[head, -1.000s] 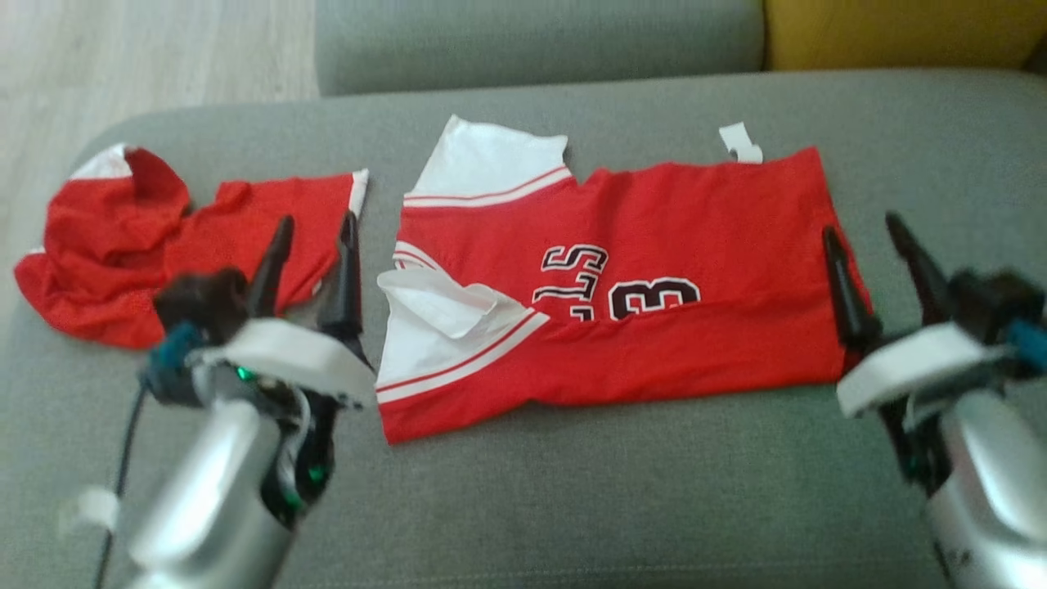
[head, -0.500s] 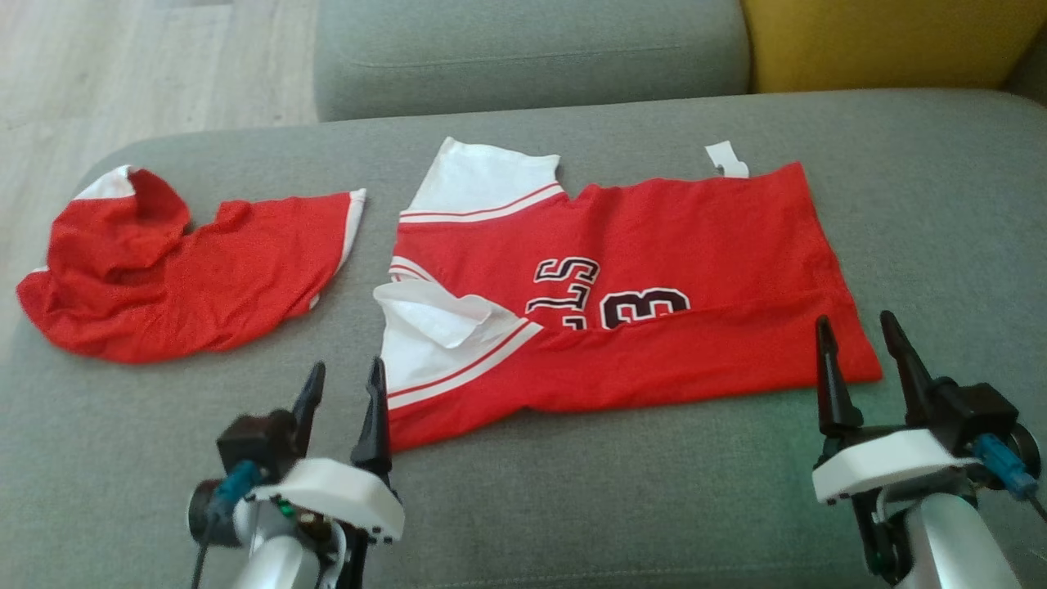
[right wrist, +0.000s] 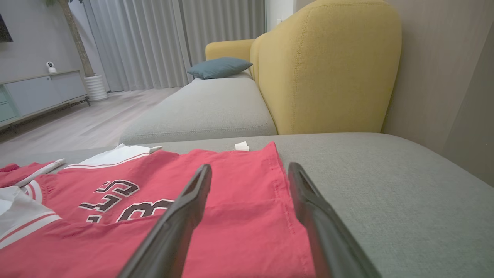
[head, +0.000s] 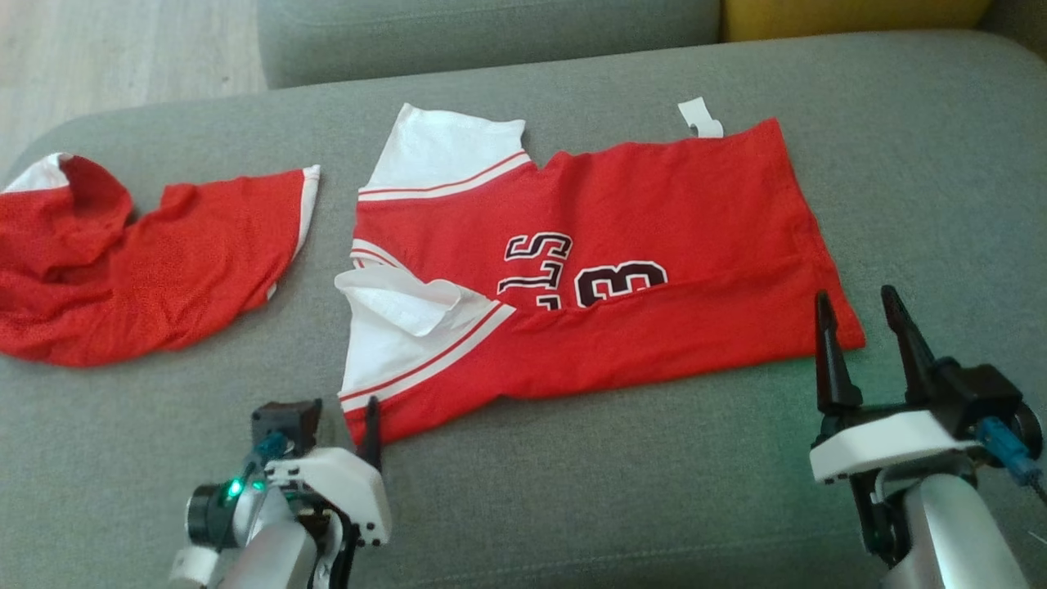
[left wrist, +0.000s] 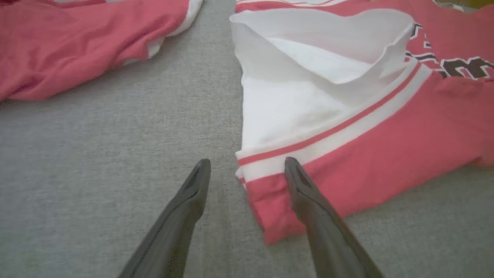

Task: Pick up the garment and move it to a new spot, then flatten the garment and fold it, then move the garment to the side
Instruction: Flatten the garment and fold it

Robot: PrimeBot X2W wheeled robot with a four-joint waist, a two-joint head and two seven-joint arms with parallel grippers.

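In the head view, the red jersey (head: 589,270) lay flat mid-frame on the grey couch (head: 572,491), with another red garment (head: 123,270) at far left. I saw the left gripper (head: 331,409) open at the jersey's lower-left corner and the right gripper (head: 856,315) open at its lower-right corner. In the left wrist view, the spread fingers straddled that corner. In the right wrist view, the fingers bracketed the side hem.

A grey sofa (head: 589,491) is the seat here, and a crumpled red cloth (head: 147,270) lies on its left part. Behind stands a yellow backrest (right wrist: 328,65). A teal cushion (right wrist: 219,66) rests on the next seat. Farther away are grey curtains (right wrist: 154,38), a pale cabinet (right wrist: 42,92) and a wooden floor (right wrist: 77,127).
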